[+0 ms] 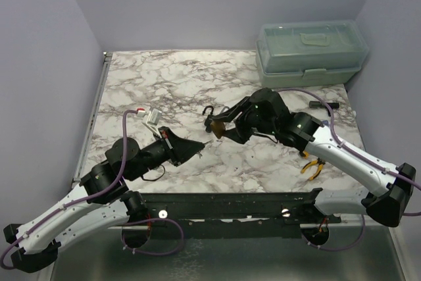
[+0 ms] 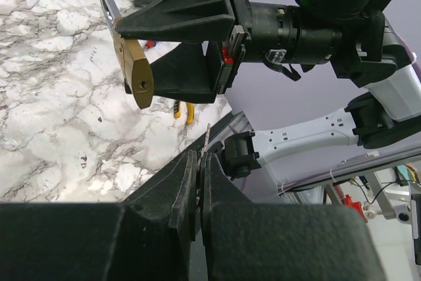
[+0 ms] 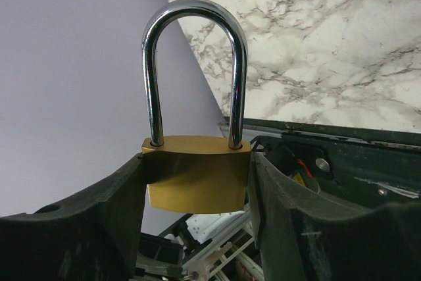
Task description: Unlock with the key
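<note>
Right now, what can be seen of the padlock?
The padlock has a brass-coloured body and a shiny, steel-looking shackle. Both legs are seated, so it looks locked. The right gripper clamps the body by its two sides in mid-air. The left wrist view shows the keyhole in its underside, empty.

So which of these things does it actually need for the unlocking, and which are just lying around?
In the job:
- brass padlock, held in the right gripper
- key, pinched in the left gripper

Just lying about:
- yellow-handled pliers
- lidded green plastic box
- small black stick-like object, too small to identify
</note>
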### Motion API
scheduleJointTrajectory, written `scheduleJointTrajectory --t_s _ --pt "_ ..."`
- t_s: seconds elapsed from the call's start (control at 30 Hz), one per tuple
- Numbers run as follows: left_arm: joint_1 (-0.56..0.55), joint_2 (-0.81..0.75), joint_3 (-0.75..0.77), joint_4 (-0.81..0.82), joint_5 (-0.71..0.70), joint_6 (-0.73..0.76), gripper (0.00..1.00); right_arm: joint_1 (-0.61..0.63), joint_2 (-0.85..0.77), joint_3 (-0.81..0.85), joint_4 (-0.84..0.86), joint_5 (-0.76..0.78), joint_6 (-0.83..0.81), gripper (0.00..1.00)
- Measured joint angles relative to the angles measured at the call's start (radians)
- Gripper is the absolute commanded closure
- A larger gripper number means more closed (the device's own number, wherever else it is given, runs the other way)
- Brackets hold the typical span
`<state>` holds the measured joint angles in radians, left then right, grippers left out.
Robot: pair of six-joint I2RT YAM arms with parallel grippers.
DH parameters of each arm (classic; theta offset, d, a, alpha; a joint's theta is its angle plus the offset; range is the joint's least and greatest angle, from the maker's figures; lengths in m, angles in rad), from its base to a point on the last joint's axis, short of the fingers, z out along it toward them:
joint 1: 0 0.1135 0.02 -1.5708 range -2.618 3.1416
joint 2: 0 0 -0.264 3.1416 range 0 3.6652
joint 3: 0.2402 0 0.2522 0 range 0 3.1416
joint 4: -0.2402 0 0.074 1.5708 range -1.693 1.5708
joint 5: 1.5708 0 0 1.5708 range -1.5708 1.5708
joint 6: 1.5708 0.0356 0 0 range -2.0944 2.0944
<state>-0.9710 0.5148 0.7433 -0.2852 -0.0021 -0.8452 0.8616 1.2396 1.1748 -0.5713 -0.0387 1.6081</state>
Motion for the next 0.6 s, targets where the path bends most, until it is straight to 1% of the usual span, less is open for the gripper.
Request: scheduleJointTrajectory --t_s 0.37,0.6 --pt "0.000 -0.002 -0.006 0.008 0.013 -0.009 1.00 0.000 -0.037 -0.030 0.182 -0.087 -0.092 1.00" --pt "0.000 -0.014 -0.005 0.006 0.013 -0.003 1.00 0.000 -0.037 -0.030 0.213 -0.113 -0.118 1.00"
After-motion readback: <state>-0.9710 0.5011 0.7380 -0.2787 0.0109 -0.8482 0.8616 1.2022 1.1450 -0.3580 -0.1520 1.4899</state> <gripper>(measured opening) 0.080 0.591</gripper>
